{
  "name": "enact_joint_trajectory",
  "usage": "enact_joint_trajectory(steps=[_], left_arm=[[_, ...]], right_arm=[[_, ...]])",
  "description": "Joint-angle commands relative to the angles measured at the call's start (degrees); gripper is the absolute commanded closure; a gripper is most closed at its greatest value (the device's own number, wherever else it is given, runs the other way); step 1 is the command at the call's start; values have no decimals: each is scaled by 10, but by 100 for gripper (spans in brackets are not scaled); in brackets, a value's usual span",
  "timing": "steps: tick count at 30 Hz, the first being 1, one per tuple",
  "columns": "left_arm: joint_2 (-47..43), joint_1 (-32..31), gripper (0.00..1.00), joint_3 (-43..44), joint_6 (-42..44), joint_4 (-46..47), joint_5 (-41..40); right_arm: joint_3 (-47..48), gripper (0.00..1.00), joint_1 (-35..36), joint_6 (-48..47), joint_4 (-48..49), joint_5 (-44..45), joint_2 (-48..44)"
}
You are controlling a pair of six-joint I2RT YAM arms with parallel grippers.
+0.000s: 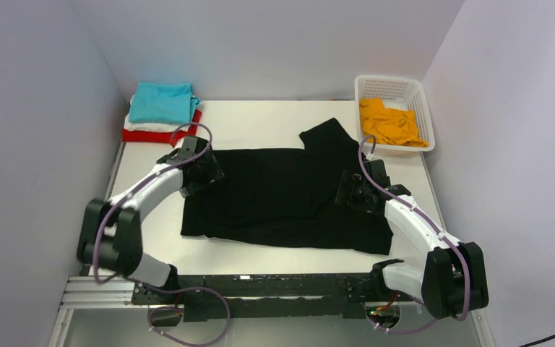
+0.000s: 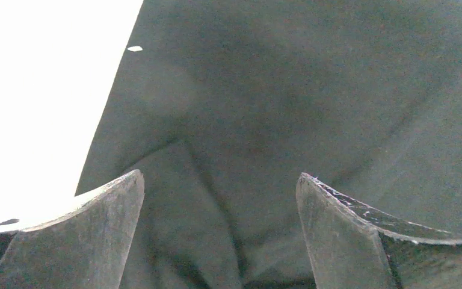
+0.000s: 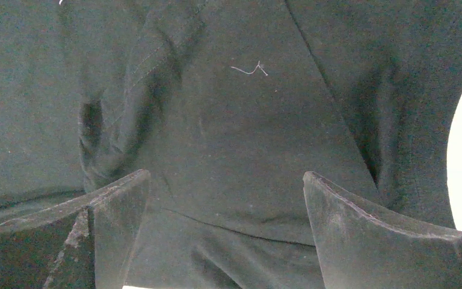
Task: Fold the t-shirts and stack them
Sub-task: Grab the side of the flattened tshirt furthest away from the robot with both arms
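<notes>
Top external view: black tee (image 1: 282, 199) lies spread flat at centre of table (image 1: 274, 119), hem edge toward left side. One sleeve sticks out at far right, pointing toward back wall, left of white lattice basket (image 1: 397, 79). Basket sits at far-right corner w/ orange tee (image 1: 386, 123) crumpled inside. At far-left corner is a folded stack: teal tee (image 1: 162, 101) on top, white tee (image 1: 139, 123) under it, red tee (image 1: 141, 135) at bottom. Stack is close to black tee.

My L gripper (image 1: 204, 172) is down over far-left corner of black tee, at cloth edge. My R gripper (image 1: 352, 189) is down over right part of the tee, just near of the sleeve's base.

Left wrist view: L gripper (image 2: 219, 176) jaws stand wide apart, nothing pinched. Fingers (image 2: 96, 235) frame dark cloth w/ a soft crease running between them. Tee's left edge runs diagonally, w/ bright table to its left.

Right wrist view: R gripper (image 3: 225, 174) jaws also wide apart, nothing held. Cloth below shows a seam and bunched fold at left, plus a pale loose thread (image 3: 249, 69) on the surface. Table shows at right edge.

Cannot tell from any view whether fingertips touch the cloth.
</notes>
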Motion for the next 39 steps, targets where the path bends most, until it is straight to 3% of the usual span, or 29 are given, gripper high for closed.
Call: enact_joint_trajectory(steps=[1, 5, 8, 11, 18, 20, 22, 24, 27, 39], left_arm=[[-150, 1, 1, -40, -34, -84, -113], [-258, 60, 1, -138, -73, -135, -97], [-330, 112, 1, -222, -74, -107, -22], [-376, 132, 4, -277, -83, -90, 1], [-344, 142, 39, -320, -89, -51, 48], [-328, 142, 42, -326, -91, -28, 57], [-312, 142, 51, -330, -91, -4, 66], [-296, 143, 66, -325, -87, 6, 77], [-290, 142, 100, -322, -86, -11, 70], [-363, 187, 100, -266, -100, -143, -110]], right_arm=[[10, 0, -1, -11, 0, 21, -30], [2, 0, -1, -9, -2, 20, -27], [-2, 0, -1, -10, -2, 16, -19], [-4, 0, -1, -10, -4, 18, -10], [0, 0, -1, -7, -8, 21, 11], [0, 0, -1, -8, -10, 20, 12], [-2, 0, -1, -7, -8, 19, 9], [-1, 0, -1, -6, -13, 23, 8], [-1, 0, -1, -2, -18, 31, 6], [9, 0, -2, 26, -59, 98, 49]])
